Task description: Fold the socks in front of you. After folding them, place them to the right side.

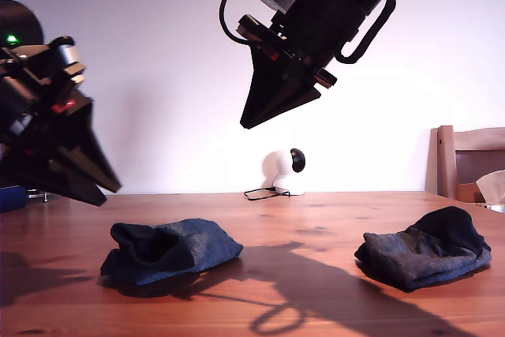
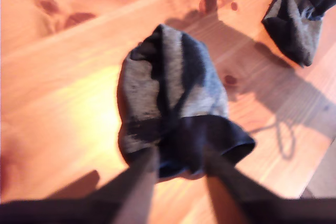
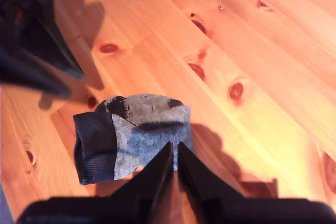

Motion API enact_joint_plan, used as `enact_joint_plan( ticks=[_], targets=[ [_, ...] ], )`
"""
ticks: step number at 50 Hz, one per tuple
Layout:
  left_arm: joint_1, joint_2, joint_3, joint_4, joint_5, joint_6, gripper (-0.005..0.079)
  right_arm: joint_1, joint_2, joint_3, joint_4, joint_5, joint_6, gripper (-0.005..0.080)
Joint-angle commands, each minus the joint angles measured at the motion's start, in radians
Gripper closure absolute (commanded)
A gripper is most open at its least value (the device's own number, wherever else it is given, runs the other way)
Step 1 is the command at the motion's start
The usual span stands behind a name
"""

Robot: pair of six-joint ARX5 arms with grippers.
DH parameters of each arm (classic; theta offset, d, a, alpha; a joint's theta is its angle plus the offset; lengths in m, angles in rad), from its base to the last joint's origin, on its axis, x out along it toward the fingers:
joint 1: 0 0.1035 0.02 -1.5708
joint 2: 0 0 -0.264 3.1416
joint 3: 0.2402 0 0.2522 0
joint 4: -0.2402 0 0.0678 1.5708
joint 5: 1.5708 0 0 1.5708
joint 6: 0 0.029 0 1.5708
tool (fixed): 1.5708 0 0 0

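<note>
Two dark blue-grey socks lie bunched on the wooden table (image 1: 316,226), well apart. One sock (image 1: 197,246) (image 2: 168,93) (image 3: 131,135) is at the exterior view's left, its near-black cuff towards my first gripper. The other sock (image 1: 426,254) (image 2: 299,17) is at the exterior view's right. My first gripper (image 1: 109,195) (image 2: 179,155) (image 3: 68,83) hovers just above and beside the first sock's cuff, open and empty. My second gripper (image 1: 245,125) (image 3: 175,145) hangs high above the table's middle, shut on nothing, pointing down towards the same sock.
A white round device (image 1: 284,170) with a black cable stands at the table's back edge. A wooden chair (image 1: 465,159) is at the exterior view's right. A small blue object (image 1: 12,197) shows at the exterior view's left edge.
</note>
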Motion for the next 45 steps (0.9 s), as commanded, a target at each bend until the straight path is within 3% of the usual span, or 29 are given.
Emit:
enact_joint_plan(
  ticks=[1,11,37,45],
  targets=[
    [-0.011,0.046,-0.004,0.008,-0.001,-0.026,0.0312,0.002,-0.002,-0.011,0.008,-0.007,-0.006,0.0763],
    [-0.031,0.073,-0.004,0.013,-0.047,-0.047,0.0312,0.002,-0.002,-0.011,0.011,-0.008,-0.006,0.0763],
    [-0.077,0.127,-0.004,0.042,-0.024,-0.092,0.032,0.002,-0.002,-0.011,0.011,-0.034,-0.005,0.0763],
    [-0.089,0.127,-0.004,0.042,-0.021,-0.096,0.0496,0.003,-0.002,-0.011,0.008,-0.034,-0.003,0.0763]
  ],
)
